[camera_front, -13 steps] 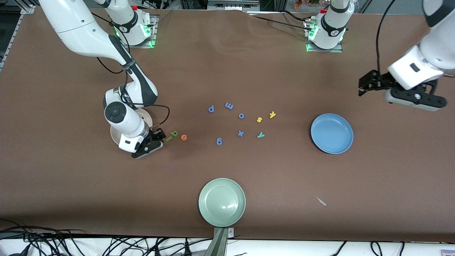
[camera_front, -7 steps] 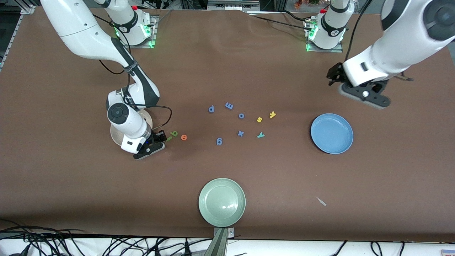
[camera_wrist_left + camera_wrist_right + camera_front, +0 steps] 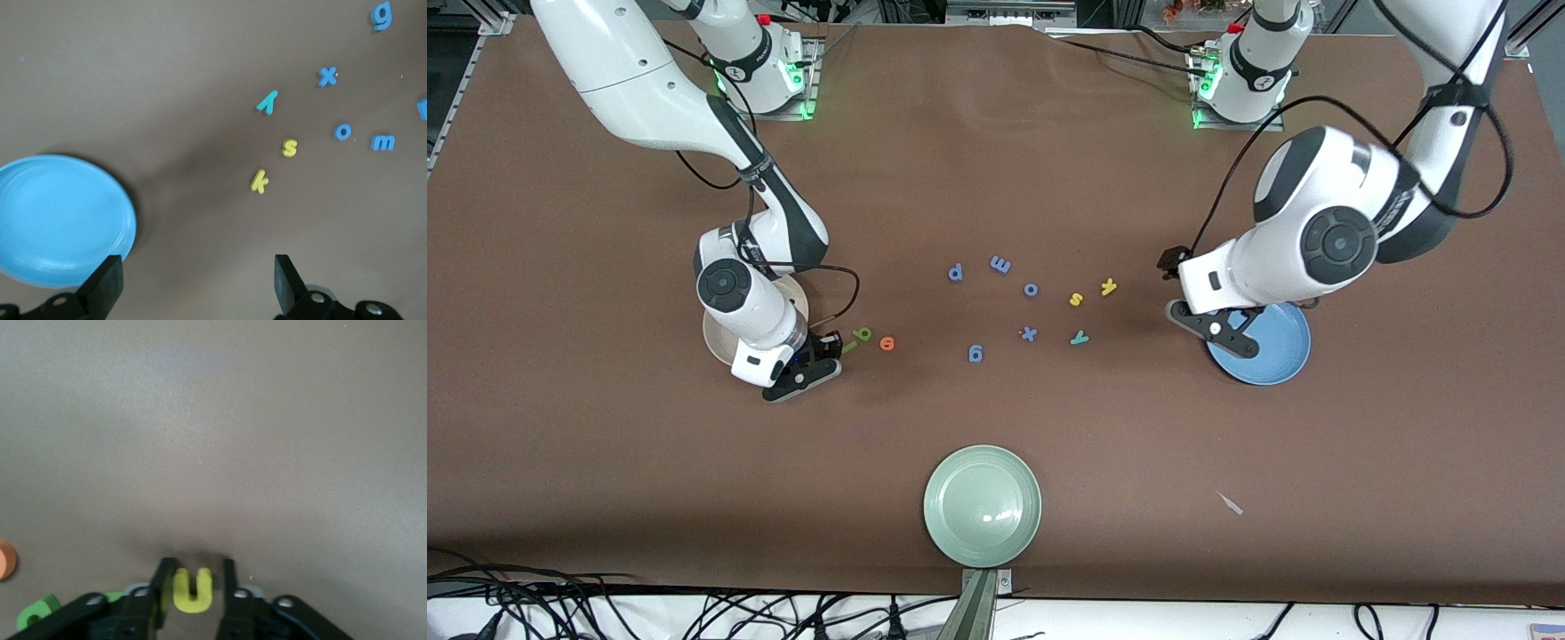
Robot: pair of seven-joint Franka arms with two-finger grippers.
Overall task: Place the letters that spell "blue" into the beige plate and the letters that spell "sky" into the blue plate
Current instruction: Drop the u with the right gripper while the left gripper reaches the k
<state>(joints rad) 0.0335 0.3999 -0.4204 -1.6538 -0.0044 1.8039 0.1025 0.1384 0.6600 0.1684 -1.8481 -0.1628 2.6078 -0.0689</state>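
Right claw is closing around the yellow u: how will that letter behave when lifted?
The yellow u looks like thin, flat foam, so probably very light and a bit squashy between the right claw fingers. Being small, it may twist or slip if pinched off-centre. Flat shape means it should not roll on the table.

table (image 3: 996, 178): plain brown cloth, a bit rippled up top
floor edge: pale strip with a tangle of black cables (image 3: 694, 613)
stray bit: small white scrap (image 3: 1232, 504) lying on the cloth
light: even, soft shadows
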